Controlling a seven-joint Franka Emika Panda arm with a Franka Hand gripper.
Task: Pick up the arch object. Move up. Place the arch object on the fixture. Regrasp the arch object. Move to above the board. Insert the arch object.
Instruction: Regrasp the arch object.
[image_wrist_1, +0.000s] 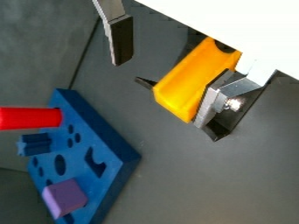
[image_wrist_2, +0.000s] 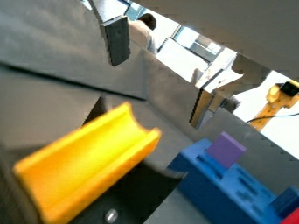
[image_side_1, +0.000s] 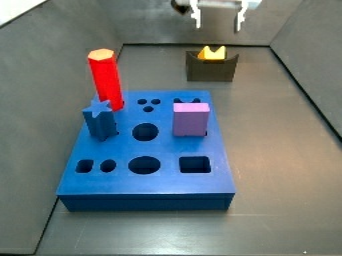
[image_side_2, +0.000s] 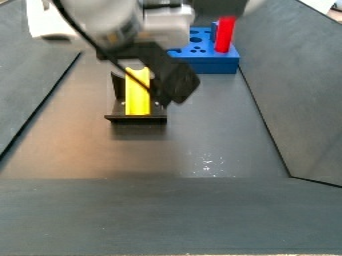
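In a wrist view the gripper (image_wrist_1: 176, 57) hangs above the fixture (image_wrist_1: 229, 103) with its jaws spread and nothing between them — one finger (image_wrist_1: 118, 37) shows as a silver plate with a dark pad, well clear of the arch object (image_wrist_1: 197, 79), which sits in the fixture. Beside the fixture on the dark grey floor (image_wrist_1: 176, 166) lies the board (image_wrist_1: 87, 149), carrying a red cylinder (image_wrist_1: 30, 117) and a purple cube (image_wrist_1: 65, 197). In a wrist view the arch object (image_wrist_2: 87, 157) fills the foreground, its curved notch upward, the board (image_wrist_2: 228, 184) beyond it. In a side view the gripper (image_side_1: 219, 11) hovers high over the fixture (image_side_1: 211, 67), the arch object (image_side_1: 211, 51) resting in its top, behind the board (image_side_1: 147, 155). In a side view the arm's dark wrist (image_side_2: 140, 45) leans over the fixture (image_side_2: 136, 112) — the arch object (image_side_2: 138, 90) stands in it, grey walls enclosing the floor (image_side_2: 174, 160).
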